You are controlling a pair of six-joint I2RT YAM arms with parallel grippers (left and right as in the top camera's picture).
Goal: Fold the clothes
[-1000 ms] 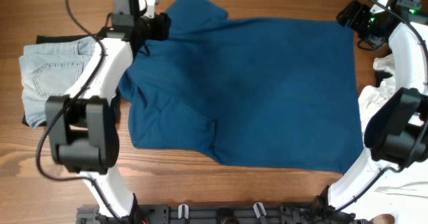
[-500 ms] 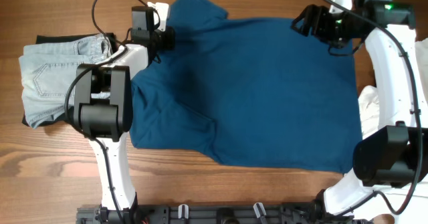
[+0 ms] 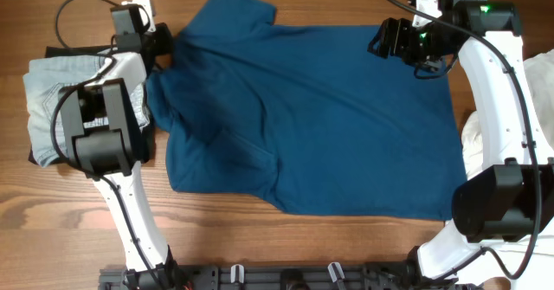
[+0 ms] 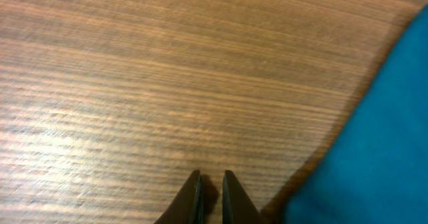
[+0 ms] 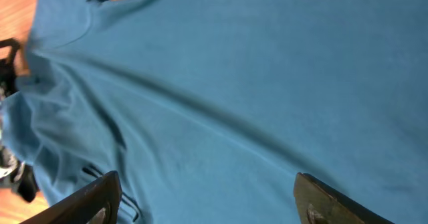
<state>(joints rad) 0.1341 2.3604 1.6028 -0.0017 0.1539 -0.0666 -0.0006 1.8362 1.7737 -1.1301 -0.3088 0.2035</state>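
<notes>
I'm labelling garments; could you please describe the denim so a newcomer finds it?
Find the big blue shirt in the middle, then look left past its edge. The denim lies there: the only pale blue piece, black cloth showing at its edge.

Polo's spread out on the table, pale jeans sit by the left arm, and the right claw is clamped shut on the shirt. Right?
No: the right claw is open. The right wrist view shows its fingers wide apart over the dark blue polo shirt, pinching nothing. The rest stands: polo spread out, pale jeans by the left arm.
</notes>
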